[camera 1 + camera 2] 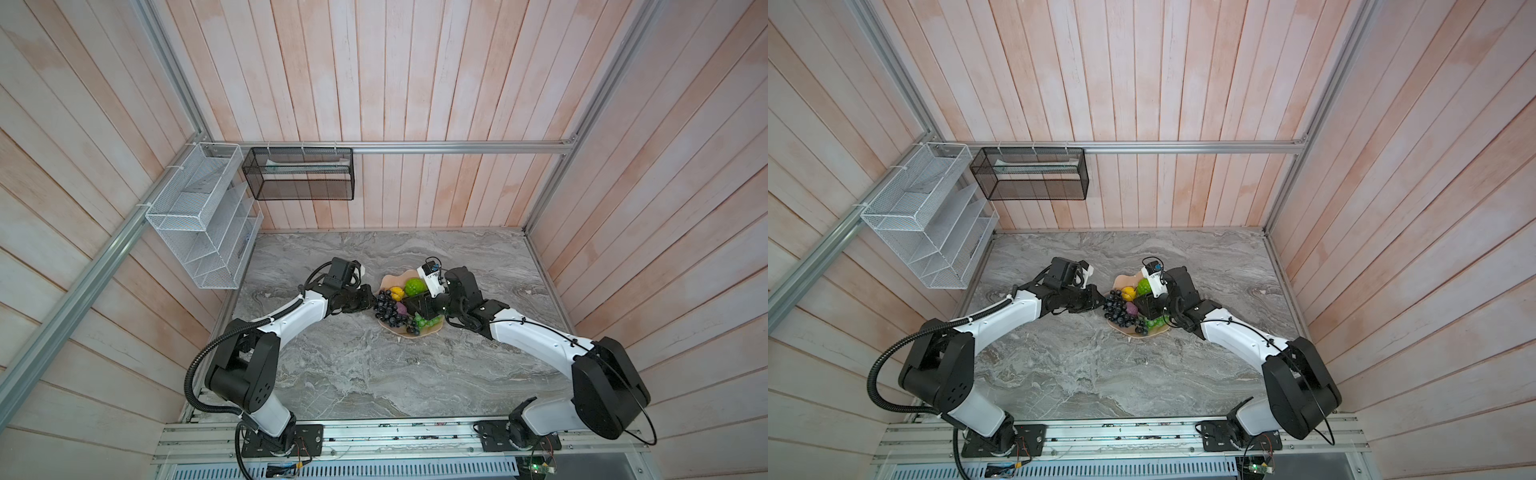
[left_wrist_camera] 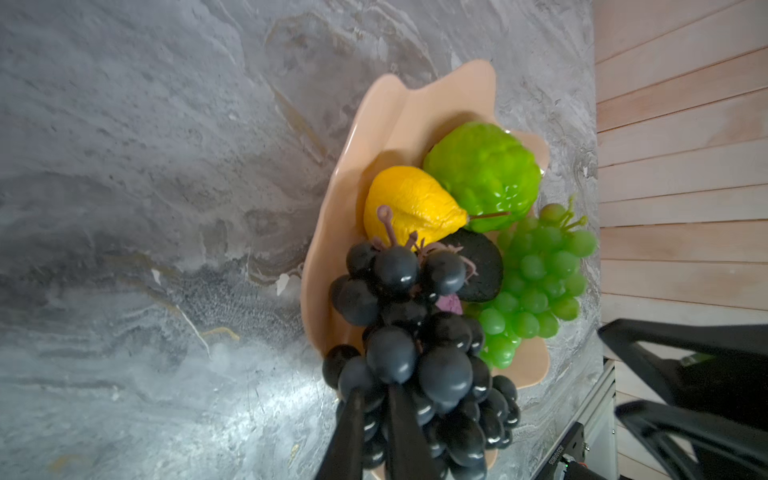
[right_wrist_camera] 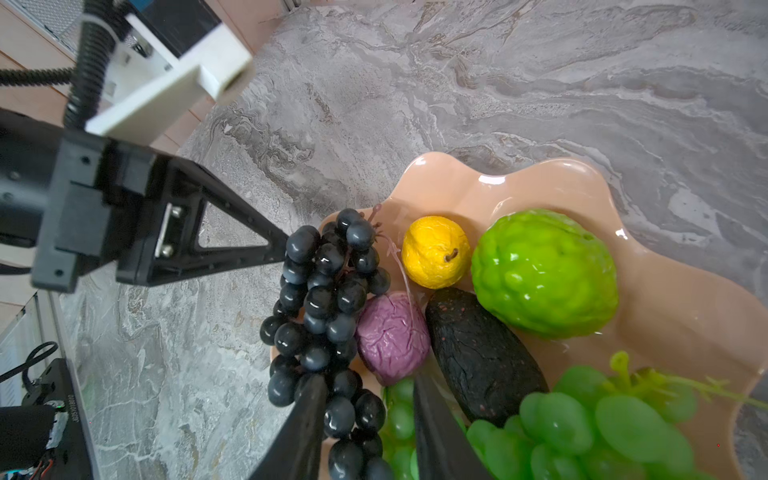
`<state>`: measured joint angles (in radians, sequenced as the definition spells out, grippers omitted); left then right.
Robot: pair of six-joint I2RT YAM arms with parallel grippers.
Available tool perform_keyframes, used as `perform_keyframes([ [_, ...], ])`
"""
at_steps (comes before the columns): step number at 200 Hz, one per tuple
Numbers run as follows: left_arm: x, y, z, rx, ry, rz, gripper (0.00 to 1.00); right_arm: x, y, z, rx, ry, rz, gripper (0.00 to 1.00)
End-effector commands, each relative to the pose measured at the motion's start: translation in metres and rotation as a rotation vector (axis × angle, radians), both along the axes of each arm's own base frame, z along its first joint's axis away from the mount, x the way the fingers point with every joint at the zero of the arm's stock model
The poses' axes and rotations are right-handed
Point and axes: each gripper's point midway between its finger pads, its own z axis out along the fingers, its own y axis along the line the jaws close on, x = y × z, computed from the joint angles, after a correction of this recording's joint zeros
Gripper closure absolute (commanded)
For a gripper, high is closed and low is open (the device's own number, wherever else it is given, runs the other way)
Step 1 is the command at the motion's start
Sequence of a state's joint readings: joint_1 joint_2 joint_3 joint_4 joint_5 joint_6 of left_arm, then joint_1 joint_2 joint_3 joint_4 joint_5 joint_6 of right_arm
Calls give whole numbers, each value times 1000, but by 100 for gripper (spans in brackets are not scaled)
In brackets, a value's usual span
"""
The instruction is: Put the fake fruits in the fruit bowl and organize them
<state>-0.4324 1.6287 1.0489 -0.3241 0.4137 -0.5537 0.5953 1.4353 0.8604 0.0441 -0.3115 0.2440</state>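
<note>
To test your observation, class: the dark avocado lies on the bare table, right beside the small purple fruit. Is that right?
No. The avocado lies in the pink bowl, not on the bare table; it is indeed right beside the small purple fruit. The right wrist view shows it.

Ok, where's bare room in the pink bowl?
Bare: the far lobe of the peach-pink wavy-rimmed bowl, behind the yellow fruit and bumpy bright-green ball, plus the grey marble table around. Crowded: the near half, packed with dark purple-black grape bunch, wrinkled purple fruit, dark avocado, translucent green grape bunch.
</note>
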Motion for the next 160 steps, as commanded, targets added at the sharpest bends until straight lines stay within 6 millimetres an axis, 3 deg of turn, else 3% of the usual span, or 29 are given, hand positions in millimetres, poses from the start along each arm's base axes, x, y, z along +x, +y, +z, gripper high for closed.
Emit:
perform_keyframes([
  [1, 7, -5, 11, -41, -41, 6, 85, 1, 5, -3, 6, 8, 5, 64],
  [55, 17, -19, 7, -73, -42, -31, 85, 2, 5, -6, -4, 20, 5, 64],
  [100, 22, -14, 10, -51, -54, -17, 81, 3, 5, -3, -6, 15, 4, 64],
  [116, 22, -9, 21, -45, -76, -13, 74, 3, 5, 3, -4, 4, 4, 64],
  [160, 13, 24, 45, 43, -112, 18, 39, 5, -1, 30, 5, -62, -16, 62],
])
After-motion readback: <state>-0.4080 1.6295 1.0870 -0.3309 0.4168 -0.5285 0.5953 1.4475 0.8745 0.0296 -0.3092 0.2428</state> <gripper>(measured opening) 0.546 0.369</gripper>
